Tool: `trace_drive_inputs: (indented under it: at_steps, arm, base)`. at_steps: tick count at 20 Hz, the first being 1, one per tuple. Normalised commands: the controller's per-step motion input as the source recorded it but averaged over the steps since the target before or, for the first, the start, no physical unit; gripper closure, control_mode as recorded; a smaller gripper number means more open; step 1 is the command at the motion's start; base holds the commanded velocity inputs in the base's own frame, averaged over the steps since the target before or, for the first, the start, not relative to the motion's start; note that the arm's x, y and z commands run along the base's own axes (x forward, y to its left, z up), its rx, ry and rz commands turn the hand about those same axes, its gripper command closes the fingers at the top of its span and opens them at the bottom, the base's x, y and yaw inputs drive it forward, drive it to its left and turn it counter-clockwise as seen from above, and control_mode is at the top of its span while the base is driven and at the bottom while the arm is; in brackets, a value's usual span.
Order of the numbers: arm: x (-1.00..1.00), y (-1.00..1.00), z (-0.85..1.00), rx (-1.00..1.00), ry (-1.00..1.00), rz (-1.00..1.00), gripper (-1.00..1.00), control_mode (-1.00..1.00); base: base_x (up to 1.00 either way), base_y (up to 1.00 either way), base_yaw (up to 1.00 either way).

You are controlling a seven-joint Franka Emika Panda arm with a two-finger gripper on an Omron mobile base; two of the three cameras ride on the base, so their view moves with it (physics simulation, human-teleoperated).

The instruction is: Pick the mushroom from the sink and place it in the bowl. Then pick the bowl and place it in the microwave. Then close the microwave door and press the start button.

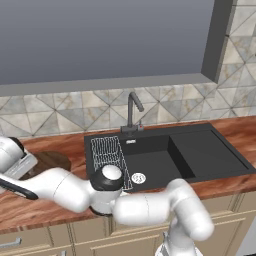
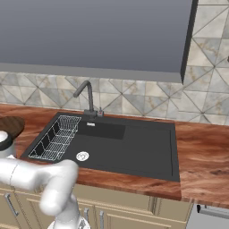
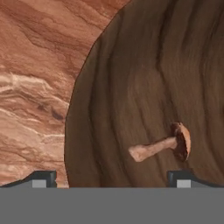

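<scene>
The mushroom lies on its side inside the dark wooden bowl, its reddish cap to the right and its pale stem pointing left. My gripper is open just above the bowl with nothing between its fingers. One fingertip is over the counter outside the rim and the other is over the bowl, near the mushroom's cap. The bowl sits on the counter left of the black sink, partly behind my arm; its edge also shows at the far left. The microwave and its door are out of view.
The sink holds a wire rack and a white drain strainer. A dark tap stands behind it. The wooden counter runs along a tiled wall, with a grey window set into it above.
</scene>
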Motion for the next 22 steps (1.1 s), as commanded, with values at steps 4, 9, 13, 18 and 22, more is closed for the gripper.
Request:
trace_drive_inputs:
  at_steps: [4,9,13,18,22]
  arm:
    - [-0.23,0.0,0.14,0.0,0.0,0.06,-1.0,-1.0]
    - [-0.03,0.0,-0.01,-0.03,0.02,0.04,-1.0,-1.0]
    - [0.1,0.0,-0.22,-0.07,0.03,0.05,-1.0,-1.0]
    - [0.07,0.0,-0.33,-0.09,0.0,0.07,-1.0,-1.0]
    - [0.13,0.0,-0.26,-0.08,0.0,0.09,-1.0,-1.0]
  base:
    - [0.0,0.0,0.0]
    - [0.0,0.0,0.0]
    - [0.0,0.0,0.0]
    - [0.0,0.0,0.0]
    - [0.0,0.0,0.0]
